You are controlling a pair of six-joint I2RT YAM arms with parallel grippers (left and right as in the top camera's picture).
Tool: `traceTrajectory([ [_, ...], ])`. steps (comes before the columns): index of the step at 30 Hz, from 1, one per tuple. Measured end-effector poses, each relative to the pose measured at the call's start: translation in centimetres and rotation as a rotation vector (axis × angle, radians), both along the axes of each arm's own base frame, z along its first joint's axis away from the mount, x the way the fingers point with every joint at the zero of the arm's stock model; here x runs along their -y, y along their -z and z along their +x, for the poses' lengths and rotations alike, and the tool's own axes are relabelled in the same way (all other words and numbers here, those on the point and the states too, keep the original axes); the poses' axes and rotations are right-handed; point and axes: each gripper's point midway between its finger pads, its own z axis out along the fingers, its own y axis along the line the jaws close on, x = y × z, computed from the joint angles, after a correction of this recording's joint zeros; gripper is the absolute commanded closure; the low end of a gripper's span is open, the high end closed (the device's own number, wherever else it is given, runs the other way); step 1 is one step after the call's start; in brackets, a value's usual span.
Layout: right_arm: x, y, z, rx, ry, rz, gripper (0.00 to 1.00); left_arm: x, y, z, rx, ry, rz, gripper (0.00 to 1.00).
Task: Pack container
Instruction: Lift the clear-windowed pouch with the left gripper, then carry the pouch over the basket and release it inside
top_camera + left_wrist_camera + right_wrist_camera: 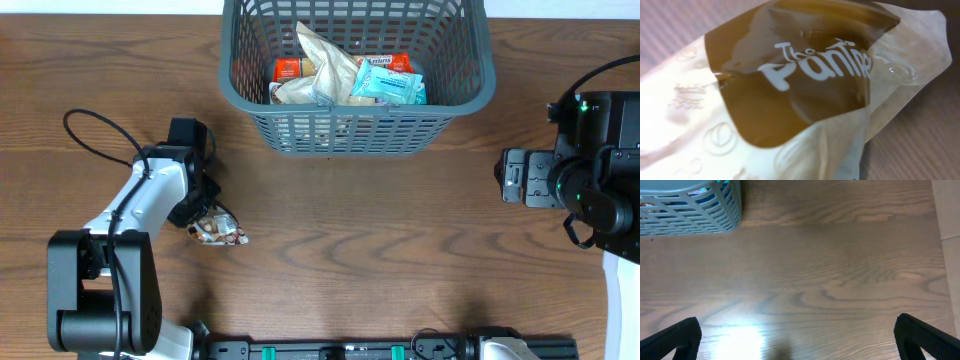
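Note:
The dark grey lattice basket [356,134] stands at the back middle of the table and holds several snack packets, among them a light blue one [392,87] and an orange one [290,69]. A brown and cream snack packet [218,233] lies at the front left, under my left gripper [198,212]. It fills the left wrist view [805,90] and hides the fingers, which appear shut on it. My right gripper [800,340] is open and empty above bare wood at the right [514,177]. A corner of the basket shows in the right wrist view [690,210].
The right arm's base [600,170] sits at the front right, and the left arm's base [100,290] at the front left. A dark rail [380,350] runs along the front edge. A pale strip [947,255] borders the wood on the right.

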Motion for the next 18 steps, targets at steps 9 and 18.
traceTrajectory([
  [9, 0.0, 0.0, 0.0, -0.001, 0.0, 0.0, 0.01, -1.7, -5.1, 7.2, 0.184, 0.148, 0.06, 0.94],
  [18, 0.0, -0.1, 0.1, 0.005, 0.0, 0.0, 0.01, -7.1, -22.7, 13.0, 0.583, 0.307, 0.275, 0.94],
])
